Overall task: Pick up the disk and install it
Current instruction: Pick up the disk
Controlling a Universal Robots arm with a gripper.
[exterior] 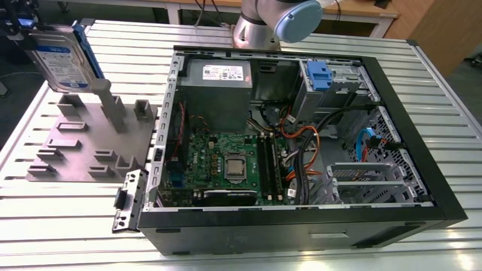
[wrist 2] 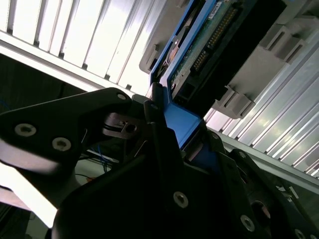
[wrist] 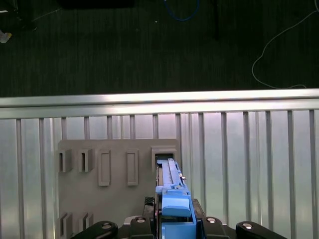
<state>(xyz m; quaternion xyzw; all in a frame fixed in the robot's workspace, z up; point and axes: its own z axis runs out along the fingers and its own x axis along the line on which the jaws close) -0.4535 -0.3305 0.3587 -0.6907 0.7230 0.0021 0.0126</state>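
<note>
At the exterior view's upper left, the black gripper (exterior: pixel 22 28) is clamped on the disk (exterior: pixel 62 59), a flat rectangular silver metal drive with a blue plastic bracket along its edge. The disk stands upright and slightly tilted, its blue-and-white label facing the camera; the print on it cannot be made out. Its lower end is beside the top of a tall upright post of the grey slotted fixture plate (exterior: pixel 75 152), which lies on the ribbed aluminium desk (exterior: pixel 68 226); I cannot tell whether they touch. In the first wrist view the disk (wrist: pixel 172 179) shows edge-on, with the gripper (wrist: pixel 175 221) closed on the blue bracket. In the second wrist view the drive's green circuit-board side (wrist 2: pixel 209 45) faces the camera.

Right of the fixture lies the open black computer case (exterior: pixel 286 226). Inside it, from the exterior view's left, are a grey boxy power supply (exterior: pixel 218 90) with a white printed label, a green motherboard (exterior: pixel 218 152) below it, orange and black cables (exterior: pixel 297 138), a small blue plastic latch (exterior: pixel 318 76) in the upper bay and a silver metal drive cage (exterior: pixel 362 180) at the lower right. The silver robot arm (exterior: pixel 271 22) stands behind the case.
</note>
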